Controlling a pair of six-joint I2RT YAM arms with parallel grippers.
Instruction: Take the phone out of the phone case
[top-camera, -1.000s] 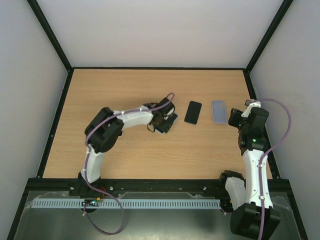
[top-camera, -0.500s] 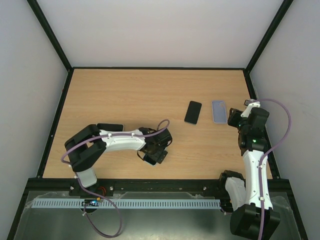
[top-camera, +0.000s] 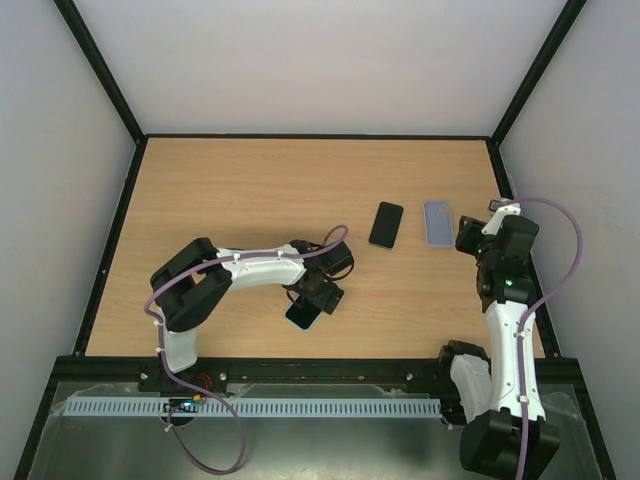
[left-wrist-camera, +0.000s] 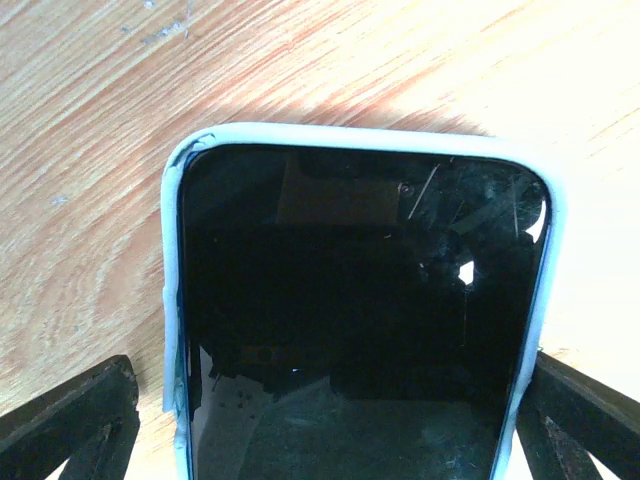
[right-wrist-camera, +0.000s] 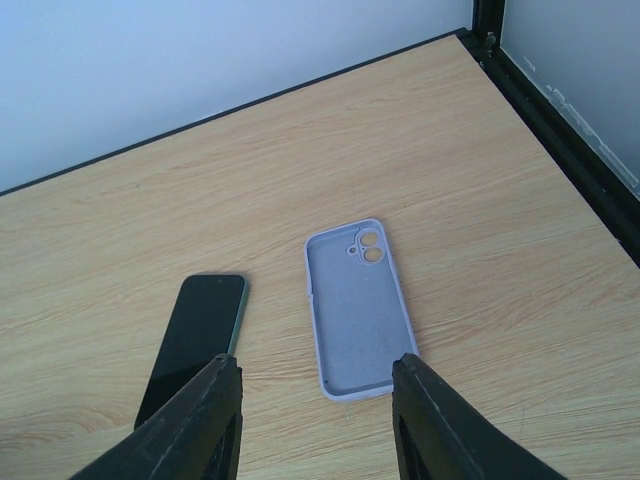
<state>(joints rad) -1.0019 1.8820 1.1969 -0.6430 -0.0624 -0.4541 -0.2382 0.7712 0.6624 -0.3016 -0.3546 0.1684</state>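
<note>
As seen from left wrist, have phone seated in pale blue phone case, screen up, rim wrapping every visible edge. Lying flat on table, roughly 6 o'clock of board centre in top view, close to near edge, long axis running 1 to 7 o'clock.

Left gripper parked over the 1 o'clock end, jaws spread wide, one each side of phone, gripping nothing. In wrist view: jaw at 8 o'clock clear of case rim, jaw at 4 o'clock just beside rim, contact can't tell.

At 2 o'clock from cased phone, well apart: bare black phone, screen up. At 3 o'clock of that, near but not touching: empty lilac case, open side up, camera cutouts at its 12 o'clock end.

Right gripper just beside lilac case, at its 4 o'clock in top view, jaws partway apart, holding nothing.
</note>
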